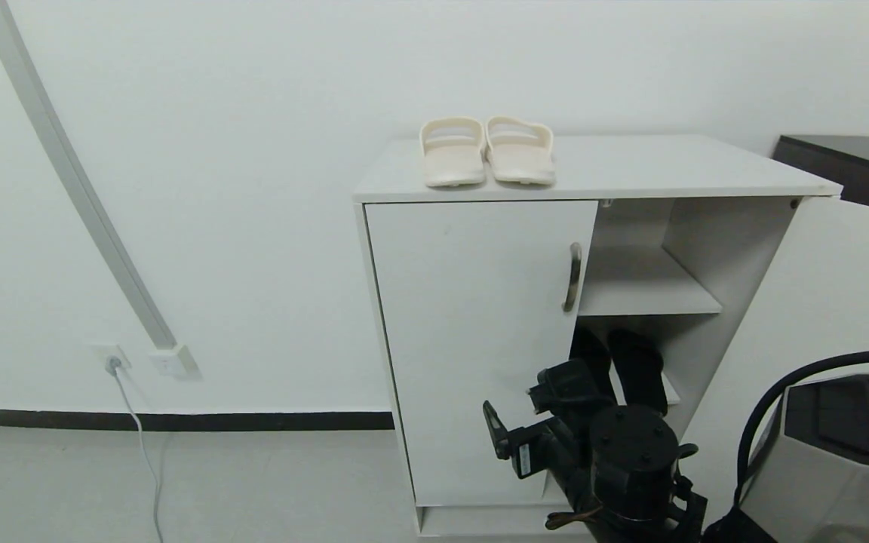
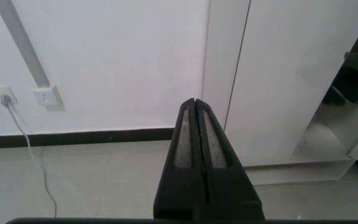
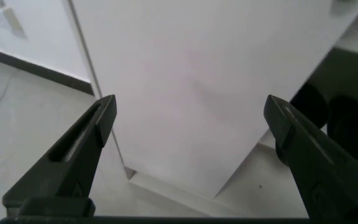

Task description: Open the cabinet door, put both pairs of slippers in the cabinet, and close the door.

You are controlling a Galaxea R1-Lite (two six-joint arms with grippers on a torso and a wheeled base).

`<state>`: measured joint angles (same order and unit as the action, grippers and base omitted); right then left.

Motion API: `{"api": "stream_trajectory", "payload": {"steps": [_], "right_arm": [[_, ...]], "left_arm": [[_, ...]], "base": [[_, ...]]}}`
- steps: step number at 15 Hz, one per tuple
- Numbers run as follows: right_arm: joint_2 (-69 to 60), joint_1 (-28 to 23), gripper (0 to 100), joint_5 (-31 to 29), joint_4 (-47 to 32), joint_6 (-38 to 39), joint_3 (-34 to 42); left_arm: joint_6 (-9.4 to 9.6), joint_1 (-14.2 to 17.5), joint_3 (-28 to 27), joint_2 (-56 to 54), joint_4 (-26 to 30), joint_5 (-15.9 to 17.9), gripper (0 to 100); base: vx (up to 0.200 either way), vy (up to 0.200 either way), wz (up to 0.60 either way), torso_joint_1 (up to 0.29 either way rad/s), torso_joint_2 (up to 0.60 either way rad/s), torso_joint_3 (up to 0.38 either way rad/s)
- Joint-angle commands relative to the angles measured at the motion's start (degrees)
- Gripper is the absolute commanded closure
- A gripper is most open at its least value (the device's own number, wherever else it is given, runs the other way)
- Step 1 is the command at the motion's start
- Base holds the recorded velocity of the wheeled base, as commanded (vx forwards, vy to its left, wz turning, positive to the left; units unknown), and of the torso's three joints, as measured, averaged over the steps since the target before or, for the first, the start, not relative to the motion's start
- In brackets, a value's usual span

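A pair of beige slippers sits side by side on top of the white cabinet. The cabinet's left door is closed; its right door is swung open. A pair of black slippers stands on the lower shelf inside, also seen as black slippers and black slippers. My right gripper is open and empty, low in front of the closed door, left of the black slippers; its fingers frame the door, right gripper. My left gripper is shut and empty, off to the cabinet's left side.
The upper shelf inside holds nothing. The door handle is at the closed door's right edge. A wall outlet with a cable and a slanted grey conduit are on the left wall. A dark tabletop lies at the right.
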<state>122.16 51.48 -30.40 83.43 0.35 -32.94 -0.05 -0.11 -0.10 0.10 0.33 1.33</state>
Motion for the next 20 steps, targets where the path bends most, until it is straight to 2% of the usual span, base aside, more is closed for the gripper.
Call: {"api": "stream_trajectory", "payload": {"steps": [1, 9, 20], "right_arm": [[0.0, 0.0, 0, 0.0, 0.0, 0.0, 0.1], [0.0, 0.0, 0, 0.0, 0.0, -0.4, 0.2], [0.0, 0.0, 0, 0.0, 0.2, -0.7, 0.2]], "left_arm": [[-0.04, 0.0, 0.0, 0.0, 0.0, 0.0, 100], [-0.04, 0.0, 0.0, 0.0, 0.0, 0.0, 100], [-0.04, 0.0, 0.0, 0.0, 0.0, 0.0, 100]], "base": [[0.0, 0.0, 0.0, 0.124, -0.47, -0.349], [0.0, 0.0, 0.0, 0.157, -0.48, -0.325], [0.0, 0.0, 0.0, 0.218, -0.53, -0.318]]}}
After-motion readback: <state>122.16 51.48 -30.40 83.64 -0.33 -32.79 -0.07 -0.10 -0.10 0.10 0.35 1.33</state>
